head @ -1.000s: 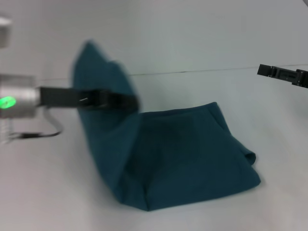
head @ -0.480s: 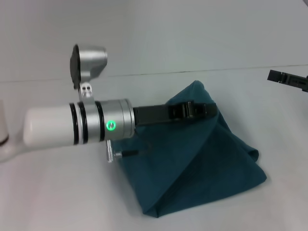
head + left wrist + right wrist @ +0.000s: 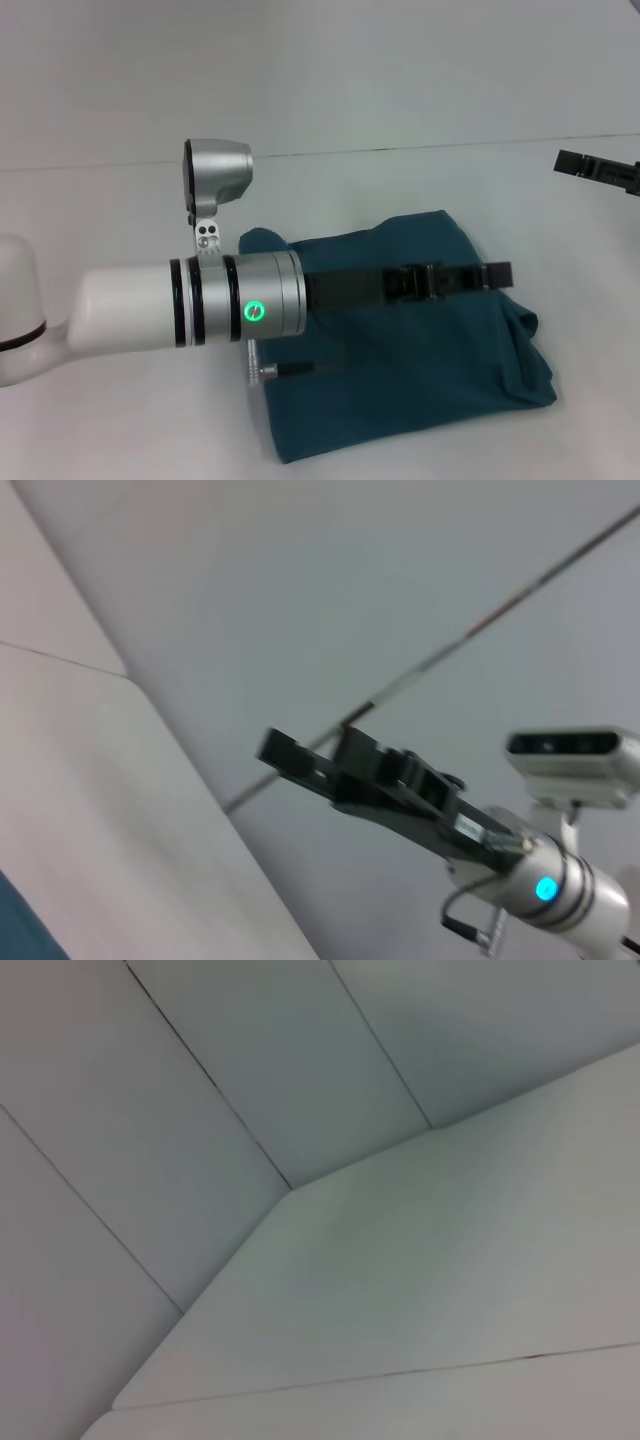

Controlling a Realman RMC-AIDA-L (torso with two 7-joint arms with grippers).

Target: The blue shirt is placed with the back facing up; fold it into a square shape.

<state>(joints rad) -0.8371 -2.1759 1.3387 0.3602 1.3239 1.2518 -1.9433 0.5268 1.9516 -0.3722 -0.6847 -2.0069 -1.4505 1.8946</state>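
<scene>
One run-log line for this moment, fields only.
blue shirt: folded, flat on table | left tool: over shirt's right edge | right tool: off to the right, away from shirt

Teal-blue cloth, black claws, pale surface

The blue shirt [image 3: 400, 370] under the left claw [image 3: 497, 274] is a plain dark teal-blue with no print showing. That claw is black, on a silver wrist with black rings and a green light, behind it a white arm. The right claw [image 3: 566, 163], off beyond the shirt, is black as well; in the left wrist view it [image 3: 275, 748] carries a blue light on its silver wrist. The surface [image 3: 120, 420] is plain off-white.
</scene>
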